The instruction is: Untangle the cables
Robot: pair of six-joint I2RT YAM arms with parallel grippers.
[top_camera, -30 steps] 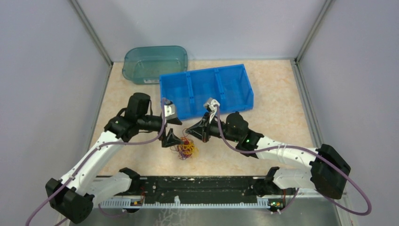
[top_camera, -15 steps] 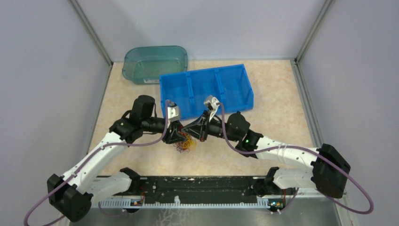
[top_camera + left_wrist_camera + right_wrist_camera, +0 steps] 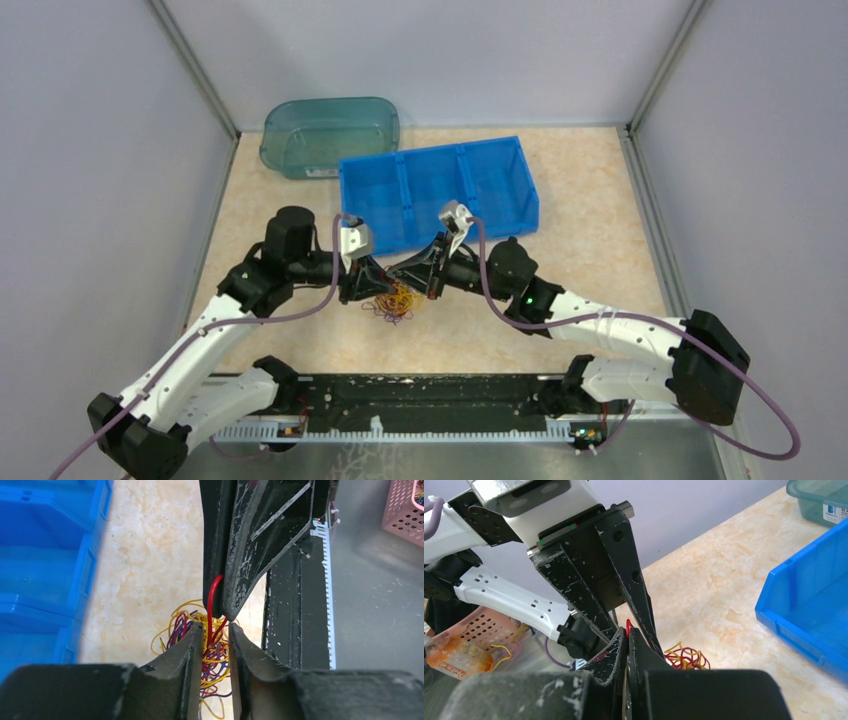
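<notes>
While cables (image 3: pixel 182 625) in jaws, label (image 3: pixel 835 513) unreadable.

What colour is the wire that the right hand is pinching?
Red. The wire in the right hand shows best in the left wrist view.

Claws crowd mid table: left claw (image 3: pixel 371 289) and right claw (image 3: pixel 403 279) meet tip to tip over cables (image 3: pixel 394 301), no passage between them. Bin (image 3: pixel 436 157) just behind both claws; its near wall blocks low path to far side. Tub (image 3: pixel 330 103) behind bin's left end, contact unclear. Open table (image 3: pixel 590 250) right of bin and beyond right arm. Free strip between cables and rail (image 3: pixel 430 402) at near edge. Both forearms slant in from near corners, fencing that strip's sides.
</notes>
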